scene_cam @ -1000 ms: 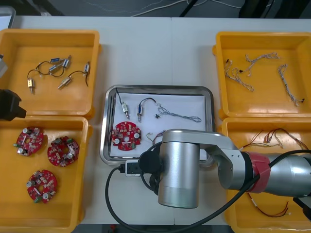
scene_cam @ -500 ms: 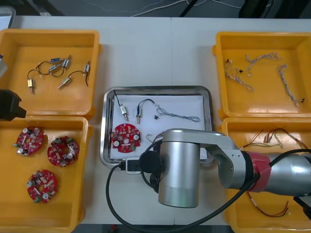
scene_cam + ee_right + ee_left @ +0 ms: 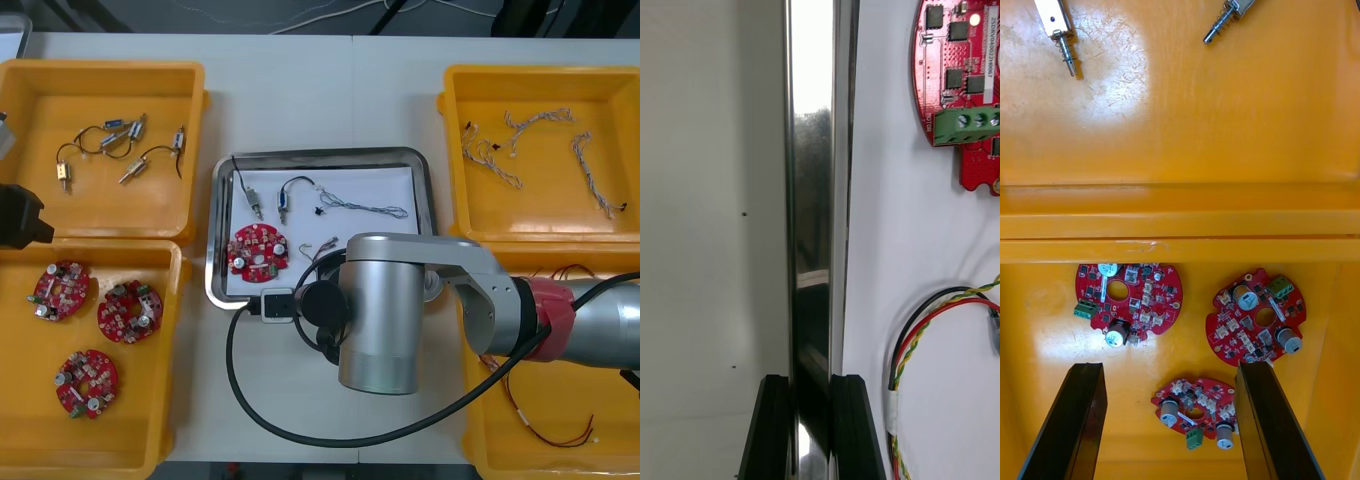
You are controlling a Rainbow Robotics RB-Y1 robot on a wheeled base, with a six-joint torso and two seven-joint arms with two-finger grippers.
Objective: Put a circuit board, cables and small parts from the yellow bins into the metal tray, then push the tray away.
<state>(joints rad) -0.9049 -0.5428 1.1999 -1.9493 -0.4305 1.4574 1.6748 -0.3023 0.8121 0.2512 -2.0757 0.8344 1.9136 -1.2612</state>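
We judge the loading finished. The metal tray (image 3: 320,153) sits in the middle of the front view, between the yellow bins (image 3: 100,68). It already carries one round red circuit board (image 3: 256,249) at its lower left. Two small metal parts (image 3: 253,203) with black leads lie above the board. A blue and white cable (image 3: 365,208) runs towards the tray's upper right, and a red and yellow cable (image 3: 936,319) curls near its lower rim.

What is left, as we read it, is the push away from the robot, and the grip for that is in place. The right gripper (image 3: 811,381) has its black fingers drawn in narrow, pinching the tray's upright rim. One finger stands outside over the table (image 3: 707,225), the other inside over the white floor. In the front view the right arm's grey wrist covers the tray's lower right corner.

The tray is shiny steel with rounded corners and a white inside. Between the fingers its rim is mirror-bright, a thin, hard edge. We expect it to slide easily on the smooth table, though it may pivot if pushed off-centre.

The left gripper (image 3: 1169,367) waits over the bins at the left of the front view. Its fingers are spread wide and hold nothing, above three spare boards (image 3: 1129,294).
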